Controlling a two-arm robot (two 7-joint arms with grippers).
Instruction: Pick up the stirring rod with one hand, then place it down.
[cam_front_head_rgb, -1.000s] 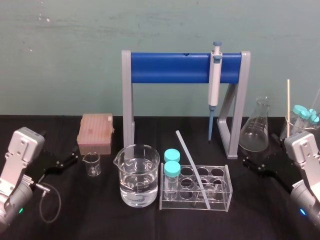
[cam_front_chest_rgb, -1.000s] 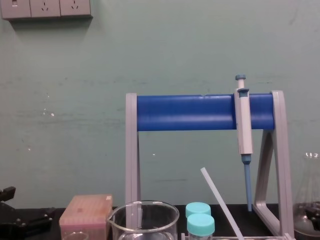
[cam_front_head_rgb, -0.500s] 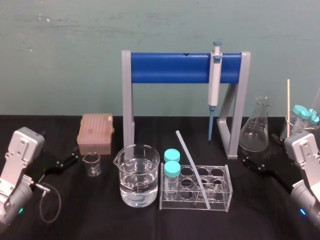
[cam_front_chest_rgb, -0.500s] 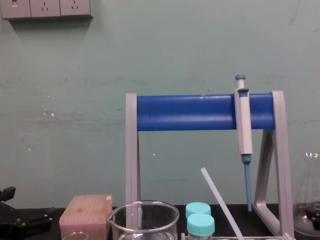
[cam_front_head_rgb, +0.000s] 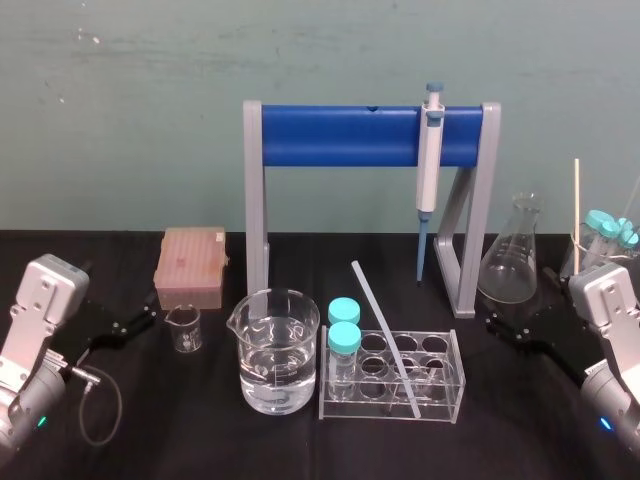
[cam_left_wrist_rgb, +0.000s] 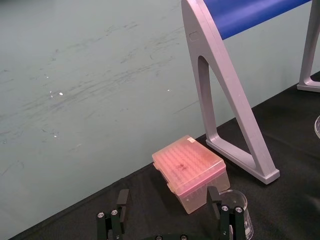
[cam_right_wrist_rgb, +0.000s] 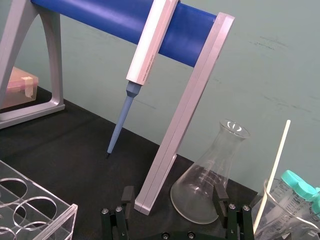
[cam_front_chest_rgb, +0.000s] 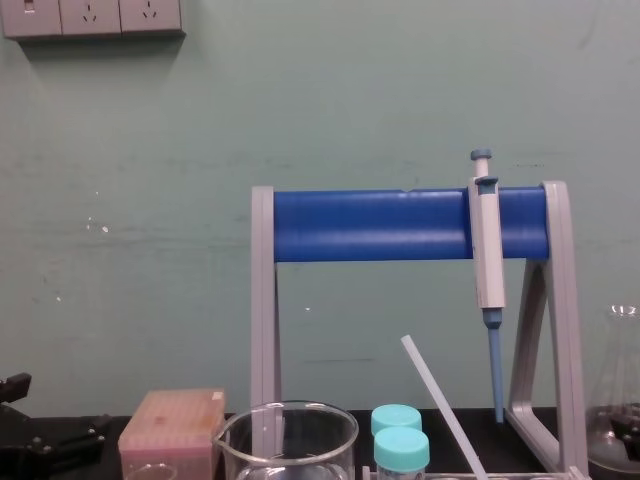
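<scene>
Leaning in the clear tube rack (cam_front_head_rgb: 458, 388), the stirring rod (cam_front_head_rgb: 385, 335) slants up to the left, its foot seemingly in a front hole. The right gripper (cam_right_wrist_rgb: 174, 194) rests near the flask (cam_right_wrist_rgb: 207, 187), jaws wide apart and empty; the left gripper (cam_left_wrist_rgb: 168, 194) likewise, by the pink tip box (cam_left_wrist_rgb: 190, 172)

Chest view: stirring rod (cam_front_chest_rgb: 445, 410) has lower end cut by bottom edge. Head view: rod foot inside clear rack (cam_front_head_rgb: 350, 405); contact with rack floor too faint to tell. Left wrist view: left gripper (cam_left_wrist_rgb: 168, 194) fingers (cam_left_wrist_rgb: 123, 200) spread wide, bases cut by bottom edge. Small beaker (cam_left_wrist_rgb: 244, 210) just outside one finger, partly hidden behind it, bottom cut off. Right wrist view: right gripper (cam_right_wrist_rgb: 174, 195) fingers apart, bases cut off. Flask (cam_right_wrist_rgb: 200, 190) beyond fingers, part of base hidden behind one finger. Capped tubes (cam_right_wrist_rgb: 295, 182) outside that finger, cut by edge.
</scene>
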